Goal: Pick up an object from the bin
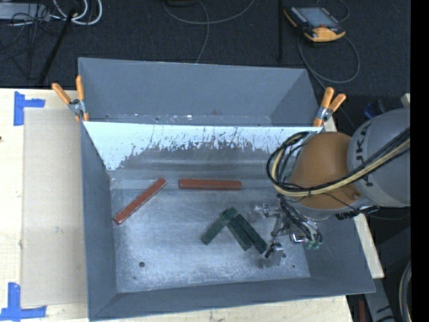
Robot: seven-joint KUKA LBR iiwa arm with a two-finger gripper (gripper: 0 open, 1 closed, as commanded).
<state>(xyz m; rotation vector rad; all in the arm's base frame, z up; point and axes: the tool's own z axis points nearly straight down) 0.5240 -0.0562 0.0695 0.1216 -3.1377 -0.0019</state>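
Note:
My gripper [273, 252] reaches down at the bin's right side, its fingertips close to the floor beside the right end of a dark green bar [244, 233]. That bar lies slanted, crossed at its upper end by a second dark green bar [218, 226], the two forming an inverted V. Nothing shows between the fingers. Whether the tips touch the nearer green bar I cannot tell.
Two reddish-brown bars lie farther back: one flat along the rear of the floor [210, 185], one slanted at the left [139, 200]. The arm with its orange cover and cables hangs over the bin's right wall. The floor's front left is bare.

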